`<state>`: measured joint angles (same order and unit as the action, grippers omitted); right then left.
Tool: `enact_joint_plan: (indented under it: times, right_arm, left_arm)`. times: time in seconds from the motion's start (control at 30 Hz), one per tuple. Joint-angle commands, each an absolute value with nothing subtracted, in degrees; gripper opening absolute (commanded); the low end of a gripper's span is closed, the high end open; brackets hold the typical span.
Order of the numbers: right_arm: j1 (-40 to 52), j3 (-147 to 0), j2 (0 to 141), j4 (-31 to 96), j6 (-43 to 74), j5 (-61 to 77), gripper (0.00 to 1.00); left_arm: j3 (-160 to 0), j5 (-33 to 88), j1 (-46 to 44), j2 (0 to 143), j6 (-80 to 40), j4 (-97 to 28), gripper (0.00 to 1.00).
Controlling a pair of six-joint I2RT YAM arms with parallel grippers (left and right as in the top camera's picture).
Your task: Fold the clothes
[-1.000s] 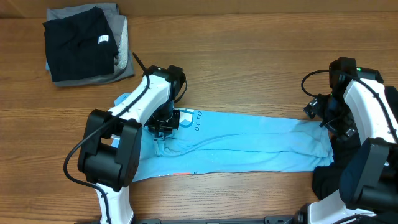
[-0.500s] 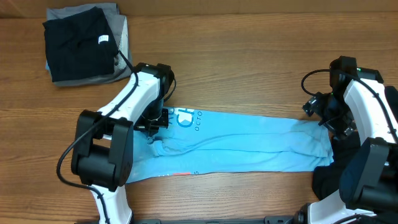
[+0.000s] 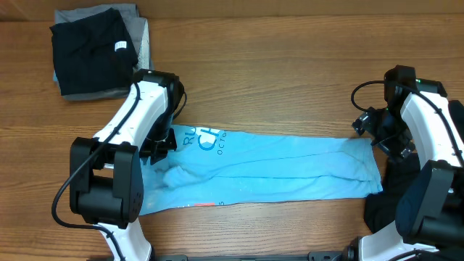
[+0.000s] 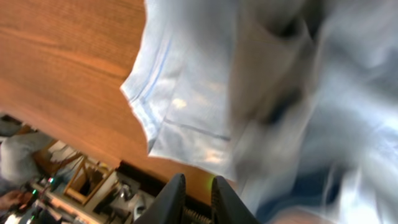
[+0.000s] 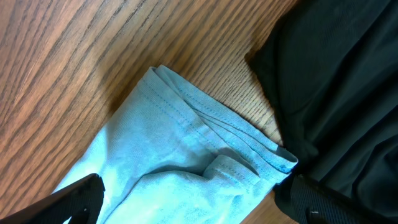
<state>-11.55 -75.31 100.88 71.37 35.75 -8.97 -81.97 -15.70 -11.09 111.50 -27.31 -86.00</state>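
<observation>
Two spread right jaws flank the T-shirt (image 5: pixel 180 162) end.

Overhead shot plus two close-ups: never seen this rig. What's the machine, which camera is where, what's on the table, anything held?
Two robot arms, each ending in a two-finger gripper. The wide picture comes from a fixed camera above the table. Each close-up comes from a camera on one wrist, with its own fingers in view. On the wooden table lies a light-blue T-shirt, folded into a long strip. A stack of folded black and grey garments sits in the far left corner, and a black garment lies beside the shirt's right end. The left gripper is shut on the shirt's left end. The right gripper is open above the right end. The shirt is held by the left gripper.
</observation>
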Motion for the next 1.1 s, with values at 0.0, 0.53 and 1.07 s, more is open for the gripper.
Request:
enact_joint_plan:
  times: [0.0,0.53,1.07]
  right_arm:
    - [-11.57,-74.94,99.77,71.18,35.55,-8.88,1.0]
    - [-10.07,-74.94,99.77,67.75,23.09,6.72,1.0]
    - [-5.96,-64.84,99.9,59.4,21.52,7.88,0.33]
  left_arm:
    - [-82.98,-16.91,-10.92,110.3,-28.73,-87.15,0.27]
    - [-83.07,3.2,-12.01,110.13,-14.04,-72.73,0.36]
    - [-71.09,7.14,-12.34,110.37,-13.61,-62.41,0.04]
